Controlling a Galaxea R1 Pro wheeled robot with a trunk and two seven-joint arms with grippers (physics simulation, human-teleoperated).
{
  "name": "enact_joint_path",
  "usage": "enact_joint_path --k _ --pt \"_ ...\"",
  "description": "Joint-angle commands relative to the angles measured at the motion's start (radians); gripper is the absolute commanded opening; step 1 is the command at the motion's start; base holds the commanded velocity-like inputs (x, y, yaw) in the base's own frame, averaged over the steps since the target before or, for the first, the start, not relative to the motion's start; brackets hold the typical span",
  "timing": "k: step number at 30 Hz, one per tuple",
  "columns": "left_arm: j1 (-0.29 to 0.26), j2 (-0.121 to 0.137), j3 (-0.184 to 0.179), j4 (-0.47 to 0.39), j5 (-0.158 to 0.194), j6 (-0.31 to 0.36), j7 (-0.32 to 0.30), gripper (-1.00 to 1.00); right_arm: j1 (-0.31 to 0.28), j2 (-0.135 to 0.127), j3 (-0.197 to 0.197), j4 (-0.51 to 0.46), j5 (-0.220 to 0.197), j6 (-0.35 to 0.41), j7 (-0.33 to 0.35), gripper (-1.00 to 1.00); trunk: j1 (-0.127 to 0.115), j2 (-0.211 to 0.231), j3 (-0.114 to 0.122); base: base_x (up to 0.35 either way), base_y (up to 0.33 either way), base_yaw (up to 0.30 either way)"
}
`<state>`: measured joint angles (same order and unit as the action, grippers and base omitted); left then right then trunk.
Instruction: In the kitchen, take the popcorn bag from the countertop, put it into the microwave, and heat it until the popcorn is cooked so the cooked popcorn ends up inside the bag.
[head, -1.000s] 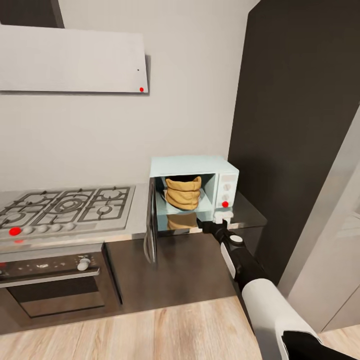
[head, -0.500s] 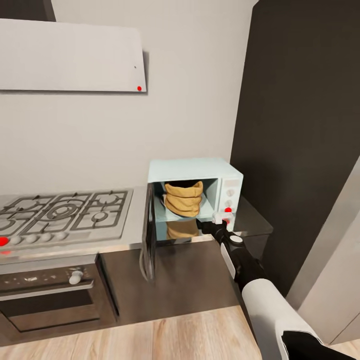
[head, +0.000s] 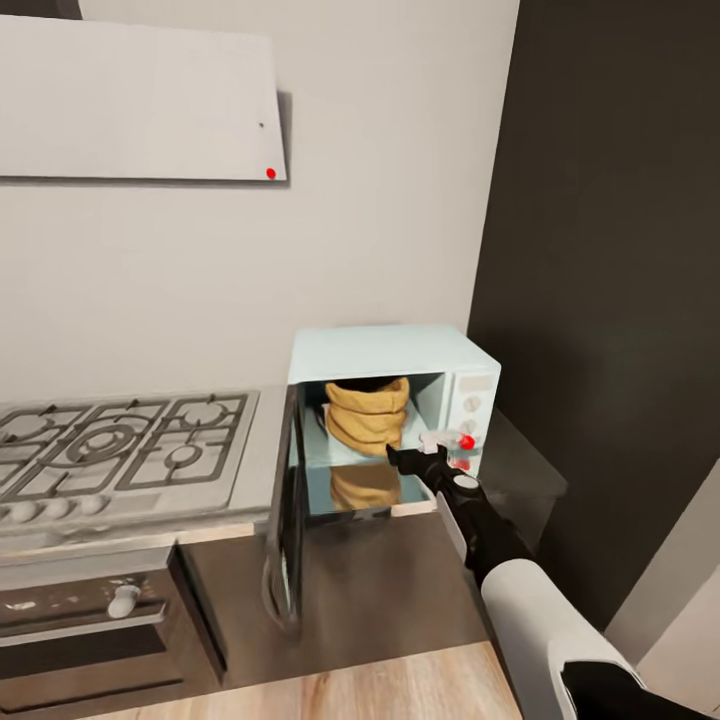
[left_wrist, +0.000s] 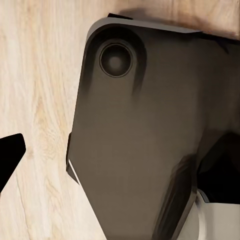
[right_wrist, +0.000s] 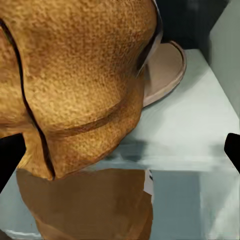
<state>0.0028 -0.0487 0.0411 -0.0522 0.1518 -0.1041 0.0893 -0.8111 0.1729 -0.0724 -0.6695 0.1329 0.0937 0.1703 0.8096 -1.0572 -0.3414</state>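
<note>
We see the popcorn bag (head: 368, 415) sitting upright inside the microwave (head: 385, 352), whose door (head: 288, 500) hangs open, on the worktop (head: 525, 470) beside the gas hob (head: 120, 445). Our right tool (head: 408, 460) sits at the cavity mouth, its fingers spread wide and grasping nothing. Our left tool (left_wrist: 7, 160) is barely visible, so its state is unclear.

Just ahead of my black right gripper (head: 412, 460) sits the tan-brown coarse-weave burlap popcorn bag (head: 367, 414), mustard-gold in the light, with dark seam lines across its folds (right_wrist: 75, 85). It rests inside the pale mint-blue microwave (head: 385, 352), whose white panel carries a glowing red dot (head: 466, 442). A beige round turntable plate (right_wrist: 165, 70) lies beyond the bag. Well off to my gripper's left is the steel-grey gas hob with dark grates (head: 120, 450). The floor (left_wrist: 35, 75) is pale blond wood grain.
</note>
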Motion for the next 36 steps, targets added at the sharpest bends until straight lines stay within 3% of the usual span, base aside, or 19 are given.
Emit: enact_joint_path --k 1,5,18,28,36 --pt "0.0 0.0 0.003 -0.001 0.005 -0.002 0.001 1.0 0.0 0.002 0.011 0.001 0.009 0.005 0.008 1.0 0.001 -0.001 -0.001 0.28 0.0 0.0" --pt "0.0 0.0 0.003 -0.001 0.005 -0.002 0.001 1.0 0.0 0.002 0.032 0.016 0.005 0.003 0.008 1.0 0.001 -0.001 -0.001 0.269 0.0 0.0" --pt "0.0 0.0 0.003 -0.001 0.005 -0.002 0.001 1.0 0.0 0.002 0.034 0.018 0.003 0.004 0.029 1.0 0.001 -0.001 -0.001 0.151 0.0 0.0" --pt "0.0 0.0 0.004 -0.002 0.005 -0.003 0.001 1.0 0.0 0.002 0.034 0.018 0.005 0.005 0.03 1.0 0.001 -0.001 -0.001 -0.007 0.0 0.0" --pt "0.0 -0.002 0.005 -0.001 0.005 -0.002 0.001 1.0 0.0 0.002 0.034 0.016 0.005 0.01 0.031 1.0 0.001 -0.001 -0.001 -0.303 0.0 0.0"
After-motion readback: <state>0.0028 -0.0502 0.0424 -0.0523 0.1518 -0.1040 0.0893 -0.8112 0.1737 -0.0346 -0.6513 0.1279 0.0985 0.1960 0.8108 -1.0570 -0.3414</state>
